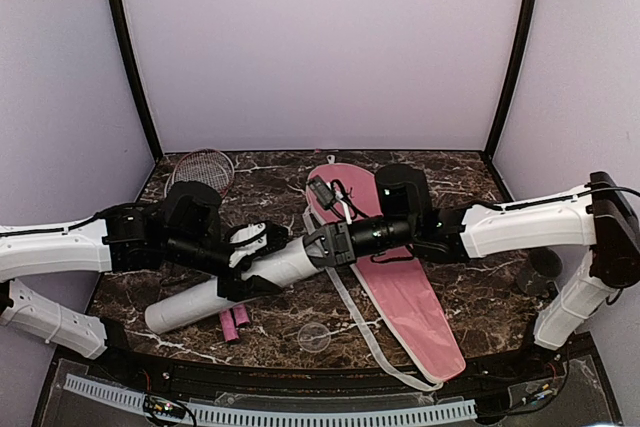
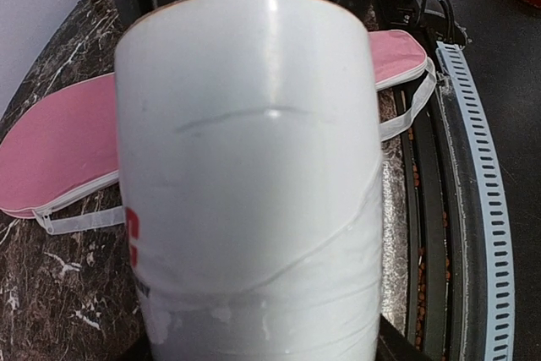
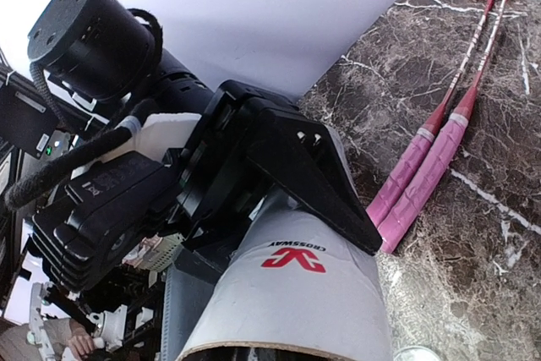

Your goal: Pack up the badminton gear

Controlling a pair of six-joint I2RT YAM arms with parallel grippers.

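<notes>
The long white tube (image 1: 200,302) is held slantwise above the marble table. My left gripper (image 1: 252,269) is shut round it near its right end. The tube fills the left wrist view (image 2: 254,166). My right gripper (image 1: 318,247) is at the tube's open right end. In the right wrist view the tube (image 3: 296,293) shows a red logo, with the left gripper's black fingers (image 3: 313,175) clamped on it; my own right fingers do not show. The pink bag (image 1: 410,287) lies to the right. Two red rackets lie under the tube, pink handles (image 3: 423,166) together. No shuttlecock shows.
A small clear round lid (image 1: 313,337) lies on the table in front of the tube. The bag's white strap (image 1: 360,327) trails toward the front edge. A white perforated strip (image 1: 270,412) runs along the near edge. Black corner posts stand at the back.
</notes>
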